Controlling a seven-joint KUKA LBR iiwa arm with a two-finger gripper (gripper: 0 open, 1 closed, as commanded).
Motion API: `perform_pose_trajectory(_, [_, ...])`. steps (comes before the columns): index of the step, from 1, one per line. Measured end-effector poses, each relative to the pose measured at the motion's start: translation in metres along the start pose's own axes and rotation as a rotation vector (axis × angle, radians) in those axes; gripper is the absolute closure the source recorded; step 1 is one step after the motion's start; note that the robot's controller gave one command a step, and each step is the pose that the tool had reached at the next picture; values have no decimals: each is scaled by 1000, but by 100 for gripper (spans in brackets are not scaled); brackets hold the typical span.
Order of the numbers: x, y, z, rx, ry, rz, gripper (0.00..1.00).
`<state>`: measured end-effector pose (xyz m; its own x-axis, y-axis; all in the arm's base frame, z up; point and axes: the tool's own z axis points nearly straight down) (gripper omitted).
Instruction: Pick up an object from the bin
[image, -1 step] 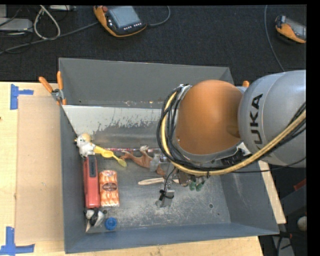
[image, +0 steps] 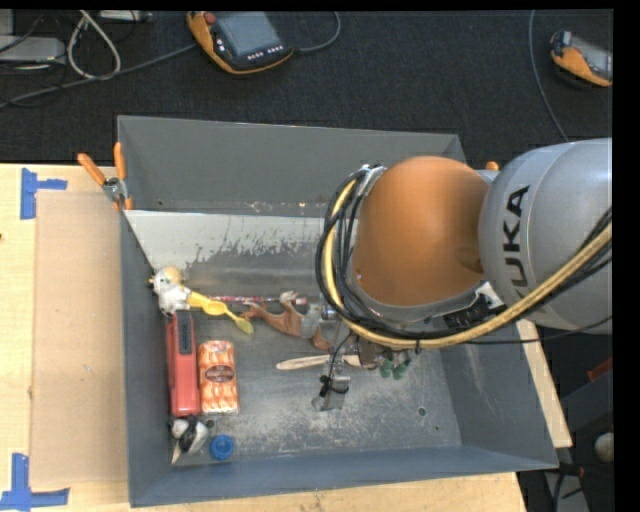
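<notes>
My gripper (image: 332, 384) reaches down from under the orange wrist cover to the bin floor, a little right of centre. A pale wooden stick (image: 303, 363) lies flat just to its upper left, with one end close to the gripper. A brown curved piece (image: 279, 317) lies further up and left. Small green bits (image: 393, 369) show just to the gripper's right, partly under the arm. The view does not show anything held in the gripper.
Along the left wall lie a long red bar (image: 182, 366), an orange and white packet (image: 218, 377), a yellow spoon-like piece (image: 224, 309), and a white and yellow toy (image: 169, 290). A blue cap (image: 221, 447) and a black and white item (image: 188, 434) sit in the front left corner.
</notes>
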<state>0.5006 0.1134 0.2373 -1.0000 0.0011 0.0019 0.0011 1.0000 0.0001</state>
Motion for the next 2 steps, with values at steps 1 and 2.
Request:
perform_pose_trajectory(1, [-15,-17,13,0,1,-40,0])
perform_pose_trajectory(2, [-21,-17,13,-1,1,-51,0])
